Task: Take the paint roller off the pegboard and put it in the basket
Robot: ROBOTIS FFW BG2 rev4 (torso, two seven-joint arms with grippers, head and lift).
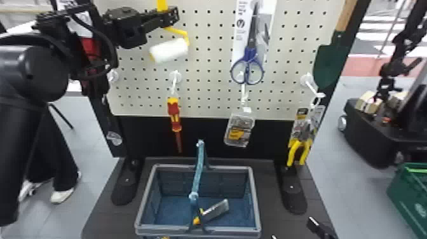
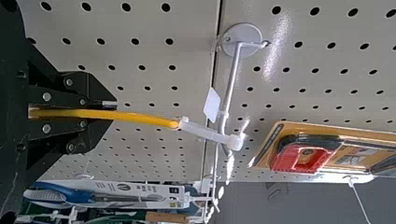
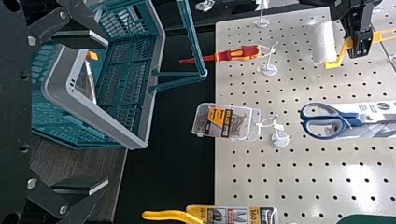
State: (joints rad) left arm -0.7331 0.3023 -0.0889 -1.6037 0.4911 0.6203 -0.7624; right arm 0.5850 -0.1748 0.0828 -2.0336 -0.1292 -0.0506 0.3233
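- Head view: the left gripper (image 1: 174, 16), at the upper left of the pegboard (image 1: 206, 74), is clamped on the yellow handle of the paint roller (image 1: 170, 50). The white sleeve lies tilted below the fingers, in front of the board.
- Head view: the basket (image 1: 256, 203) stands near, below the pegboard, handle raised. A flat tool (image 1: 216, 211) with a yellow end lies inside.
- Head view: a red-and-yellow screwdriver (image 1: 174, 114) hangs at left; blue-handled scissors (image 1: 247, 68) and a clear box (image 1: 240, 130) hang right of it; yellow-handled pliers (image 1: 298, 151) hang farther right, below a green trowel (image 1: 330, 63).
- Head view: the right gripper (image 1: 293, 228) is at the near right edge, beside the basket.
- Left wrist view: the left gripper (image 2: 115, 113) is closed on the yellow handle. A white tie (image 2: 205, 131) runs from the handle end to a hook (image 2: 232, 79); whether it is clear of the hook cannot be told.
- Right wrist view: the right gripper (image 3: 103, 113) is released, its fingers spread, nothing between them.
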